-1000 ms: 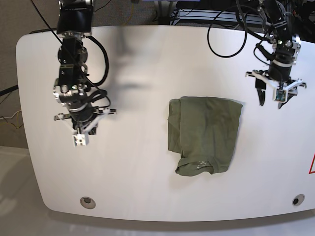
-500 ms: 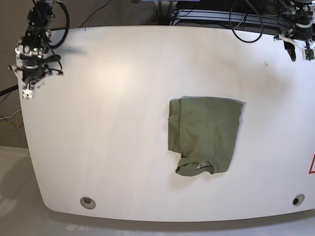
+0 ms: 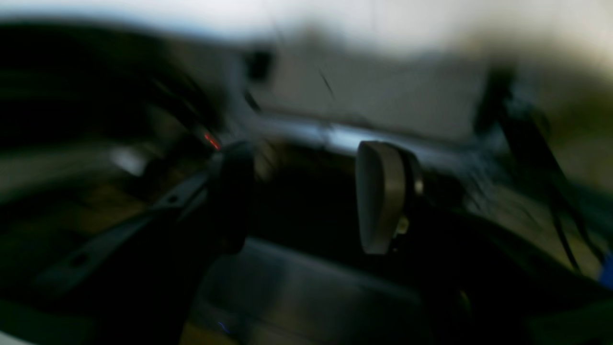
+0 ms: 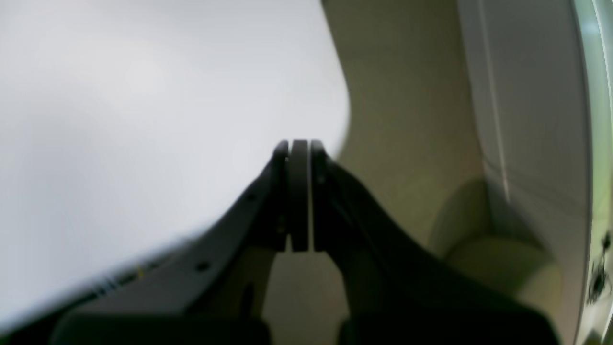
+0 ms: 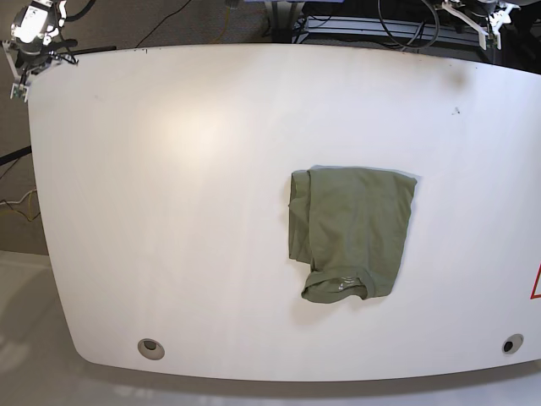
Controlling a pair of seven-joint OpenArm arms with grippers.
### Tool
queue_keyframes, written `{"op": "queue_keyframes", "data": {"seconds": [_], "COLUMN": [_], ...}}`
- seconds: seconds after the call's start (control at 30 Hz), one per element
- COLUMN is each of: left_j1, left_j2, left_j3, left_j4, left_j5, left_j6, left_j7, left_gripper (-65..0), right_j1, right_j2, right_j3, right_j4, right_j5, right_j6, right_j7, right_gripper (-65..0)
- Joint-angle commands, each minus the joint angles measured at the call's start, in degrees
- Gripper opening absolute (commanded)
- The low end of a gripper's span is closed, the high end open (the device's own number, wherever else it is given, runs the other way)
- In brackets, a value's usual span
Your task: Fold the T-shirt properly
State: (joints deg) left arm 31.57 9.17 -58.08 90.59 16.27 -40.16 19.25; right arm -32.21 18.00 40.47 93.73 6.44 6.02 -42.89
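Observation:
The olive-green T-shirt lies folded into a compact rectangle on the white table, right of centre, with its collar at the front edge of the fold. Neither wrist view shows it. My left gripper is up at the table's far right corner; in the blurred left wrist view it is open and empty. My right gripper is at the far left corner; in the right wrist view it is shut on nothing, over the table's edge. Both are far from the shirt.
Two round holes sit near the table's front edge, one at the left and one at the right. A red marking shows at the right edge. Black cables lie behind the far edge.
Both arms have pulled back from above the table to its far corners. The T-shirt has not moved.

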Motion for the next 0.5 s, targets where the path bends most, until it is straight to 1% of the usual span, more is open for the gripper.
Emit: {"op": "queue_keyframes", "data": {"seconds": [0.0,0.1,0.13,0.17,0.2,0.27,0.3,0.37,0.47], "left_j1": [0.6,0.3,0.2,-0.1,-0.9,-2.8,-4.0,-5.9,-8.0], "left_j2": [-0.2,-0.2,-0.2,-0.2,-0.2,-0.3,-0.4,-0.6,-0.8], "left_j3": [-0.2,0.0,0.1,0.1,0.1,0.2,-0.1,-0.3,-0.6], "left_j4": [-5.8,-12.2,-15.0,-16.6,-18.7,-21.7,-24.0,-27.9,-34.3], "left_j5": [1.7,4.3,6.0,7.0,8.7,11.7,14.2,18.3,23.5], "left_j6": [0.2,0.2,0.2,0.2,0.2,0.2,0.2,0.2,2.0], "left_j7": [-5.0,-10.3,-12.6,-13.7,-15.1,-16.7,-17.5,-18.6,-20.4], "left_gripper": [-32.6,-32.6,-32.6,-32.6,-32.6,-32.6,-32.6,-32.6,-32.6], "right_j1": [-1.9,-2.9,-3.0,-3.0,-2.9,-2.3,-1.7,-0.5,2.3], "right_j2": [0.1,-0.1,-0.2,-0.2,-0.2,-0.2,-0.2,-0.2,-0.1], "right_j3": [0.3,-0.1,-0.4,-0.9,-1.7,-3.1,-4.2,-6.2,-9.7], "right_j4": [-3.6,-9.0,-11.9,-13.6,-16.3,-20.5,-24.0,-30.2,-39.2], "right_j5": [-0.2,-0.2,-0.2,-0.2,-0.2,-0.2,-0.2,-0.2,-0.2], "right_j6": [-0.1,0.2,1.1,1.8,3.3,5.1,5.6,6.2,6.6], "right_j7": [4.5,8.0,9.4,10.1,11.5,13.7,15.3,18.3,22.7], "right_gripper": [-65.0,-65.0,-65.0,-65.0,-65.0,-65.0,-65.0,-65.0,-65.0]}}
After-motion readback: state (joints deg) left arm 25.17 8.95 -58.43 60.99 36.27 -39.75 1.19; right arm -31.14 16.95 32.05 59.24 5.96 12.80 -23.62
